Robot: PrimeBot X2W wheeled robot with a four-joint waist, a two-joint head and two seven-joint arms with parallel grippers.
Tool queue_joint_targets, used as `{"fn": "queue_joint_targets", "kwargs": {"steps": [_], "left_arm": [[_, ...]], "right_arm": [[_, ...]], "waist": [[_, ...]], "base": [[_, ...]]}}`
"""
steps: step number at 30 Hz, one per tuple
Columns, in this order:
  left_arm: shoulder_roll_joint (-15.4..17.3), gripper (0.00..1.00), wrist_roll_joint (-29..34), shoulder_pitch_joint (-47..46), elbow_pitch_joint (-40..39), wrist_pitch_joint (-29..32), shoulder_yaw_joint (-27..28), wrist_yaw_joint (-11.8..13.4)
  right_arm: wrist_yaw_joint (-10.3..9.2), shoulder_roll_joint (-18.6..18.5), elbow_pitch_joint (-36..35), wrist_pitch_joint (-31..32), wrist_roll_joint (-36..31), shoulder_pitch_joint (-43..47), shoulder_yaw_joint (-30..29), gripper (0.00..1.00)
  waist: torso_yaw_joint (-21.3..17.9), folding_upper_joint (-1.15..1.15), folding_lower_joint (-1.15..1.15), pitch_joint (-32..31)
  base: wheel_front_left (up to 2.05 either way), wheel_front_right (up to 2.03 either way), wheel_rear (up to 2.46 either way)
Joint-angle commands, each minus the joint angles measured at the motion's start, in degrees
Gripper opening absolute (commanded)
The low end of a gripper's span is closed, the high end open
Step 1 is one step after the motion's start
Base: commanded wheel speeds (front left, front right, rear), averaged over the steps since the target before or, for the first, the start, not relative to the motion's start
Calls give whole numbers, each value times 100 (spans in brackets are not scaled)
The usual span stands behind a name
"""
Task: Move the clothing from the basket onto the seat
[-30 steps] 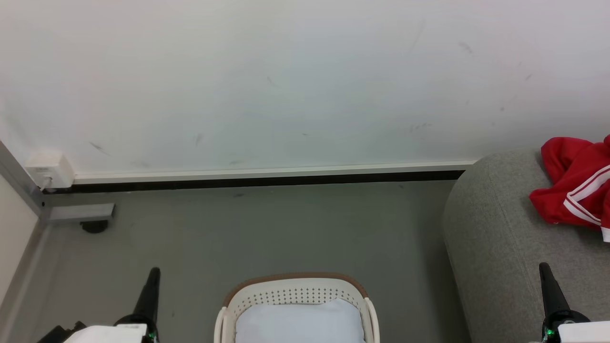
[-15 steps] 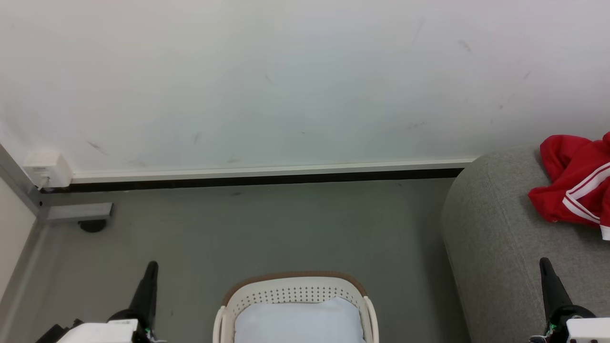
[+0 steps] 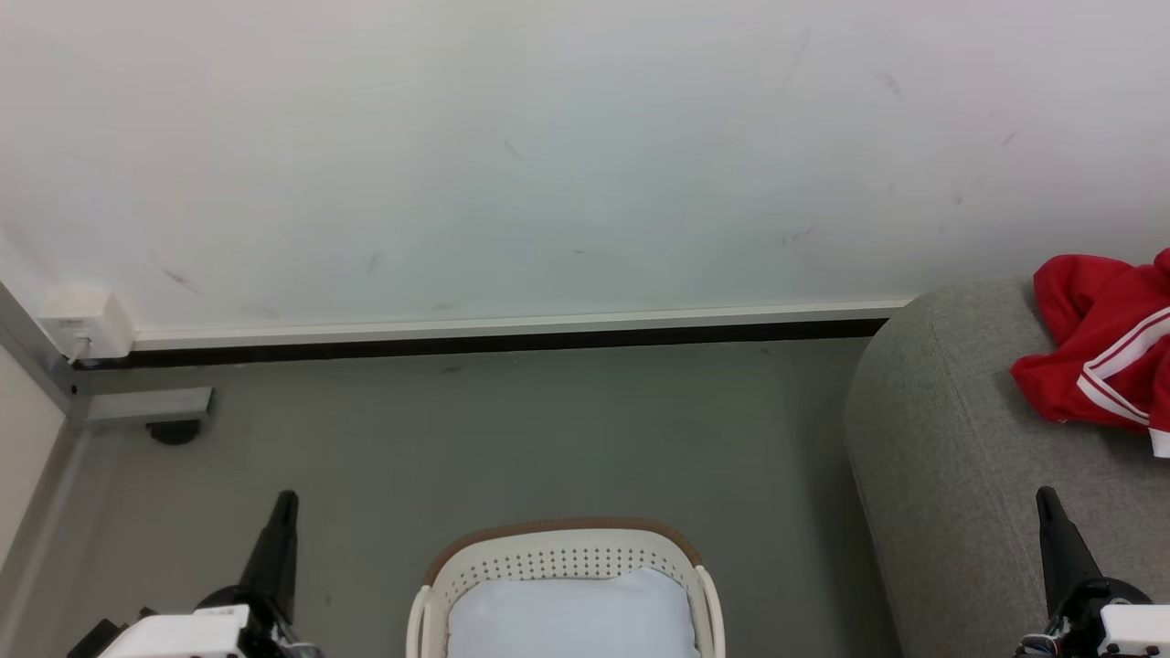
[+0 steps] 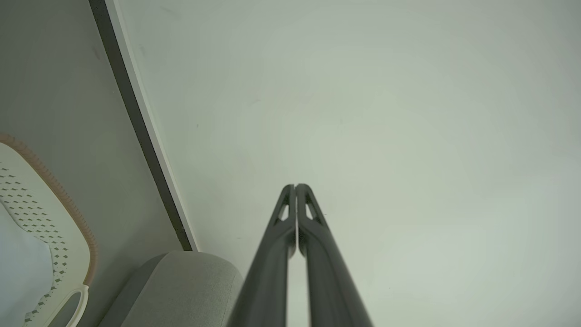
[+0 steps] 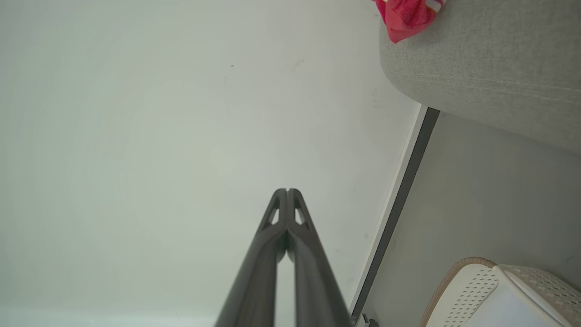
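Nothing material moved over the last second. The head view drifted a touch, and that's our camera, not the scene. The red clothing [image 3: 1097,366] lies on the seat [image 3: 951,457] at far right, well apart from the basket [image 3: 562,528]. The part of the basket we can see shows just the pale pad [image 3: 571,612]. Left gripper [image 3: 285,503] and right gripper [image 3: 1045,501]: jaws pressed together, holding nothing. We judge the transfer done, though the basket's near half is cut off.

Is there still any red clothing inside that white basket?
Looks emptied: the basket shows just a pale pad, though its near end is cut off. The red clothing lies on the seat.
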Motion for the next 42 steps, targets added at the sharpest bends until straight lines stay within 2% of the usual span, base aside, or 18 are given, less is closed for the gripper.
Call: {"fn": "queue_joint_targets", "kwargs": {"steps": [1, 42], "left_arm": [[8, 0, -78, -52, -18, 24, 23, -39], [9, 0, -79, -50, -19, 22, 19, -38]], "right_arm": [[-12, -41, -28, 20, 20, -74, -24, 0], [-12, -40, -28, 18, 21, -72, -22, 0]], "waist": [[0, 0, 0, 0], [0, 0, 0, 0]], "base": [[0, 0, 0], [0, 0, 0]]}}
